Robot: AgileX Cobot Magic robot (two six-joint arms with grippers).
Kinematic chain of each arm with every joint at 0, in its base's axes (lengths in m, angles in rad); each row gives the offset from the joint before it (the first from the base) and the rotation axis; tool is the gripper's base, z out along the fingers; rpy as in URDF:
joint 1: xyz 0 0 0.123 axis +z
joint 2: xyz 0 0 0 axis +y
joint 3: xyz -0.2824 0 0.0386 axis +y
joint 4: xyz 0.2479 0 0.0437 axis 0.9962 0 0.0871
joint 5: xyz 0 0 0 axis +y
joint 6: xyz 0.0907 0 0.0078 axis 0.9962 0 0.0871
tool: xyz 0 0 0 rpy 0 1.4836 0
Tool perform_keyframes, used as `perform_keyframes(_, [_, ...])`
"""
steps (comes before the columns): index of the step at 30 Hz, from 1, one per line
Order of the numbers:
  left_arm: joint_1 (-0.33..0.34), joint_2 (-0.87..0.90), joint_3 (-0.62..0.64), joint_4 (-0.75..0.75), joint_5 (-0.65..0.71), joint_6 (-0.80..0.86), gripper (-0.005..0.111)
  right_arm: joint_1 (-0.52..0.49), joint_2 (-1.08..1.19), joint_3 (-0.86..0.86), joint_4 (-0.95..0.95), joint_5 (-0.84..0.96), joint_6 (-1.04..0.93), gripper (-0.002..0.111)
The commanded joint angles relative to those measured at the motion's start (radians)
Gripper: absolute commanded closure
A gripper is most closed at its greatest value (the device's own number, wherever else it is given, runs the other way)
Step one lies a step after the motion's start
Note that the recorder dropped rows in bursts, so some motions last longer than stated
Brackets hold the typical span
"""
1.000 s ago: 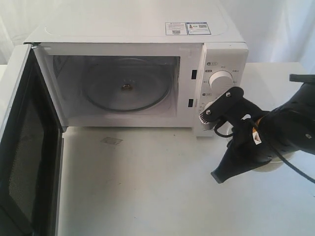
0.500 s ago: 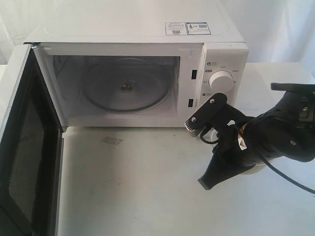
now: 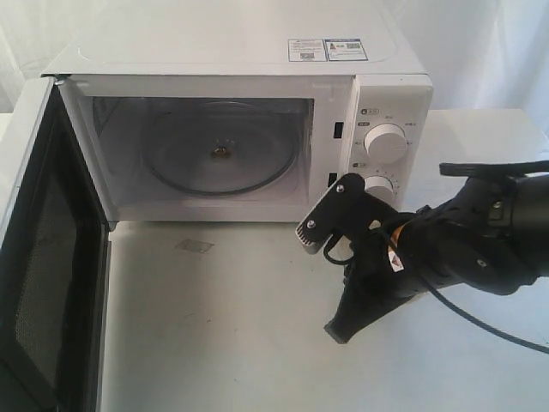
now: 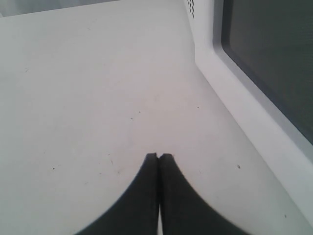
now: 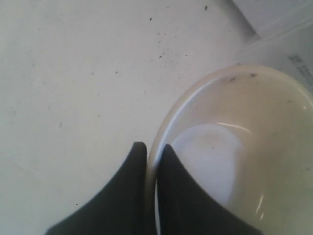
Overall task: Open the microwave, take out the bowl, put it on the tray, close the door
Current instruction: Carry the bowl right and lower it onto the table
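Note:
The white microwave (image 3: 214,43) stands at the back with its cavity showing only the glass turntable (image 3: 219,159). Its door (image 3: 34,257) is swung wide open to the left. My right gripper (image 5: 153,147) is shut on the rim of the cream bowl (image 5: 234,147), one finger inside and one outside. In the exterior view this gripper (image 3: 337,330) hangs over the table in front of the control panel, and the arm hides the bowl. My left gripper (image 4: 159,155) is shut on nothing, low over the table beside the door's (image 4: 234,98) outer face. No tray is in view.
Two round knobs (image 3: 386,142) sit on the panel behind the right arm. A small clear patch (image 3: 194,246) lies on the white table (image 3: 232,343) in front of the cavity. The open door blocks the left edge.
The right arm has carried the bowl leftward and a little nearer, from beside the control panel toward the table's middle. The microwave and its door have not moved.

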Motion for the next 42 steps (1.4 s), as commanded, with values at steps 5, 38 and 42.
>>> perform_keyframes(5, [-0.001, -0.004, 0.004, -0.005, 0.002, -0.003, 0.107, 0.004, 0.073, 0.000, -0.006, -0.037, -0.048, 0.108])
perform_keyframes(38, [-0.001, -0.004, 0.004, -0.005, 0.002, -0.003, 0.107, 0.004, 0.079, 0.000, -0.067, 0.062, -0.081, 0.087])
perform_keyframes(42, [-0.001, -0.004, 0.004, -0.005, 0.002, -0.003, 0.107, 0.004, 0.072, 0.000, -0.078, 0.087, -0.081, 0.087])
